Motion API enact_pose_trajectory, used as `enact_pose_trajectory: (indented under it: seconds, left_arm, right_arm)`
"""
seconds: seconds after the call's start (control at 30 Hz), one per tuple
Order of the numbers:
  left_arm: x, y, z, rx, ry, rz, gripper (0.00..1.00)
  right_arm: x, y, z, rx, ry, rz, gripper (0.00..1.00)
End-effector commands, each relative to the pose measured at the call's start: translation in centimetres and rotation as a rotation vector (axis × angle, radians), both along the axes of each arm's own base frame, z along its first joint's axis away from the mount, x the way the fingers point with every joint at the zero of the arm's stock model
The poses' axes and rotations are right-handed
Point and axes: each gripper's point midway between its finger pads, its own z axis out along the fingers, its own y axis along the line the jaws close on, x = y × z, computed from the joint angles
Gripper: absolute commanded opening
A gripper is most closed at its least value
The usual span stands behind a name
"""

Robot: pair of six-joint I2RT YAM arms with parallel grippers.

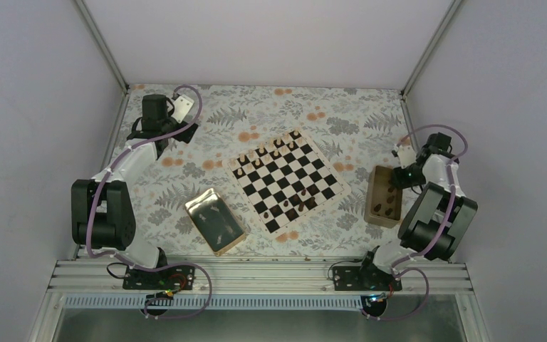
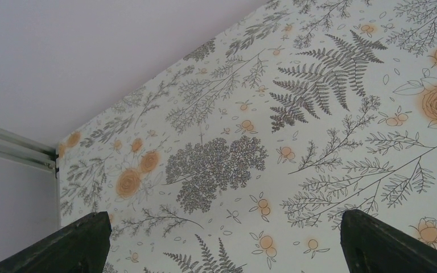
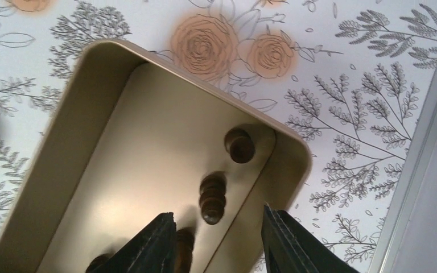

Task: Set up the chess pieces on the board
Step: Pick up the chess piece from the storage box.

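The board (image 1: 325, 169) lies at mid-table, turned at an angle. Light tan chess pieces (image 1: 258, 162) stand along its far-left rows and dark brown ones (image 1: 300, 204) near its front edge. More dark pieces (image 3: 212, 197) lie in the small tan open box (image 3: 74, 142), which also shows in the top view (image 1: 382, 178) to the right of the board. My right gripper (image 3: 216, 242) is open and empty just above the box's far end, with a dark piece lying just ahead of its fingers. My left gripper (image 2: 227, 250) is open and empty over bare floral cloth at the far left (image 1: 185, 130).
A shiny gold tray (image 1: 205, 204) with a few small pieces in it lies left of the board near the front. Grey walls and metal frame posts (image 1: 104, 44) close the table on three sides. A frame rail (image 3: 427, 142) runs just right of the box.
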Motion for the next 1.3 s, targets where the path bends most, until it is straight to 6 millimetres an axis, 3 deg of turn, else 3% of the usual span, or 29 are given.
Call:
enact_pose_trajectory:
  seconds: [0.0,0.2,0.47,1.0,1.27]
  left_arm:
    - [0.3,0.0,-0.2,-0.004,-0.008,0.001,1.00]
    - [0.3,-0.1,0.1,-0.012,-0.012,-0.002,1.00]
    - [0.0,0.2,-0.2,0.001,-0.010,0.003,1.00]
    - [0.2,0.3,-0.5,-0.015,-0.001,0.003,1.00]
    - [0.3,0.5,-0.3,-0.014,0.000,0.004,1.00]
  right_arm:
    - [0.0,1.2,1.7,-0.016,-0.032,0.028,0.42]
    - [-0.1,2.0,2.4,-0.015,0.014,0.065,0.43]
    - [-0.7,2.0,1.2,-0.056,0.090,0.054,0.44]
    - [0.9,0.9,-0.4,-0.184,0.189,0.160,0.48]
    - [-0.2,1.1,-2.5,-0.181,0.280,0.157,0.46]
